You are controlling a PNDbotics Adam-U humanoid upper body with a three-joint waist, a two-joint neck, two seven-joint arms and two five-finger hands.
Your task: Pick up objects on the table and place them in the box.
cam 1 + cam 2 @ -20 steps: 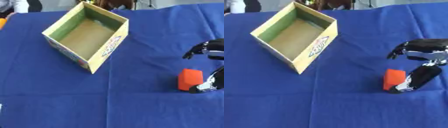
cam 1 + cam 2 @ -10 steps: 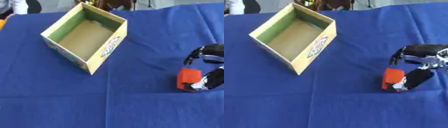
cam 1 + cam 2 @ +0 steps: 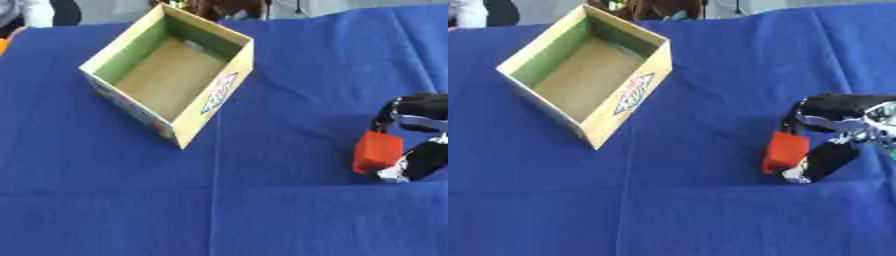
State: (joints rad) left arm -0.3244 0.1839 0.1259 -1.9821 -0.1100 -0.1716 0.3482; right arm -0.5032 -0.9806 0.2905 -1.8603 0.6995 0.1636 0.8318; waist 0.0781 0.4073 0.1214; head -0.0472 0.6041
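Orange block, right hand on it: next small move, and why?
Probably lift it straight up off the cloth. The right hand has fingers curled over the top of the orange block and the thumb against its right side, so it looks pinched, yet the block seems to sit on the blue tablecloth. The open box lies up and to the left, with bare cloth between.

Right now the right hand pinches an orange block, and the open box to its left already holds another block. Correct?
Not quite. The right hand does pinch the orange block, but the box is empty, as the left eye view shows.
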